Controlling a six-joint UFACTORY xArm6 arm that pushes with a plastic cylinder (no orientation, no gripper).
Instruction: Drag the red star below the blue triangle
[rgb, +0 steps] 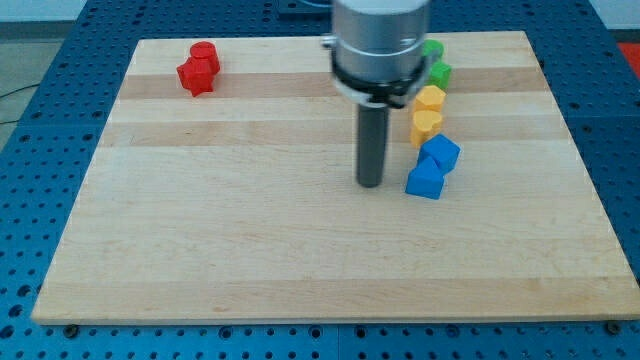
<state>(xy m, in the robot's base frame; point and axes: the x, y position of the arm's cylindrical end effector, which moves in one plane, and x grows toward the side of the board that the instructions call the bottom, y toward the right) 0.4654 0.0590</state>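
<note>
The rod stands upright; my tip (370, 184) rests just left of the blue triangle (425, 181), holding nothing, far from the red star (195, 77).

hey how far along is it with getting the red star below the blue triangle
Nothing looks done yet. The red star sits at the view's top left beside the red cylinder, far from the blue triangle. My tip rests just left of the blue blocks. Reaching the star and the whole drag remain.

No readable text, label, brand, number or sign appears anywhere: not on the pale wooden board (250, 230), the small coloured blocks, or the arm's grey metal housing (380, 40).
</note>
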